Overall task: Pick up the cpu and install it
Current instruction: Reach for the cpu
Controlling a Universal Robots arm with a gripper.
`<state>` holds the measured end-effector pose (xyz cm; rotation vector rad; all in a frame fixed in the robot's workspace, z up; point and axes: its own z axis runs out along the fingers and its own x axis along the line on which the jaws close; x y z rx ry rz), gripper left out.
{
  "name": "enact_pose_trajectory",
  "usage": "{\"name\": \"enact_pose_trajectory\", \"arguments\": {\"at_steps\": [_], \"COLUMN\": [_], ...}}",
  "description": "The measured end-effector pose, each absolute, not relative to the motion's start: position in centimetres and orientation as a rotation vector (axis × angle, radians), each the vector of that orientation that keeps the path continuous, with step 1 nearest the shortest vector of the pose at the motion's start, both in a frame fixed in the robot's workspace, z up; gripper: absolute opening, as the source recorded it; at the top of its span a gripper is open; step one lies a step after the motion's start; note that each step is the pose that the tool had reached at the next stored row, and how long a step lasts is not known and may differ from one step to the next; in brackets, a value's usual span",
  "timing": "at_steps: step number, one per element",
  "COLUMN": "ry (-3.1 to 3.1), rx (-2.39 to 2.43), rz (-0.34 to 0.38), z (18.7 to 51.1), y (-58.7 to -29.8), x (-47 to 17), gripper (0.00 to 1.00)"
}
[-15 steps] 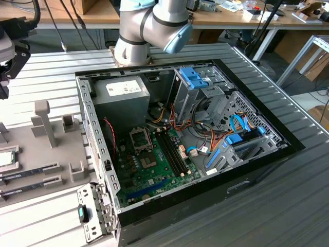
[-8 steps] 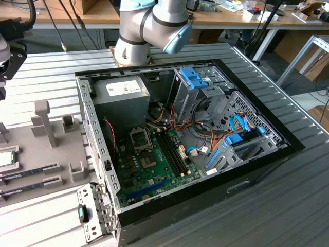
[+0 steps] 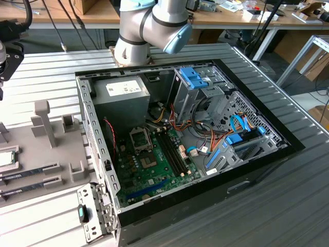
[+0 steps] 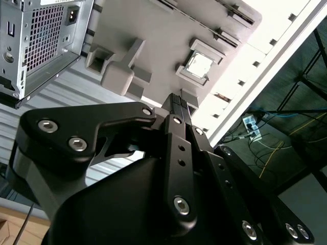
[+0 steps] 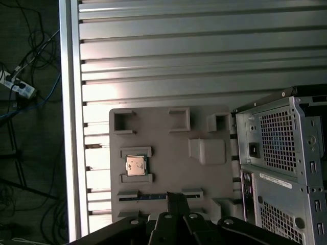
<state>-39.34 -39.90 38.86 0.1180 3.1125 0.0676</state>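
The cpu (image 3: 6, 158) is a small silvery square with a green rim, lying flat in a pocket of the grey holder tray (image 3: 36, 149) at the exterior view's left. Both wrist views look down on it, cpu (image 4: 199, 65) and cpu (image 5: 136, 165). My gripper (image 4: 179, 101) hangs well above the tray, off to one side of the cpu, with its black fingers pressed together and nothing between them. In the first wrist view the gripper (image 5: 176, 197) tips sit over the tray's edge. Inside the open case, the green motherboard (image 3: 154, 167) carries a square socket (image 3: 141, 138).
The open computer case (image 3: 180, 139) lies on a ribbed metal table (image 3: 257, 206), with cables, drive cages and a power supply (image 3: 121, 98) inside. Memory sticks (image 3: 31, 172) lie in the tray's slots. The tray has upright grey posts (image 3: 43, 121). Beyond the table edge (image 5: 69, 127) cables lie on the floor.
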Motion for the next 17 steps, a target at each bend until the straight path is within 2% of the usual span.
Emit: {"name": "enact_pose_trajectory", "arguments": {"at_steps": [17], "ry": [3.113], "rx": [0.118], "rz": [0.068], "z": [38.41], "y": [-39.89], "x": [-39.86], "gripper": [0.11]}}
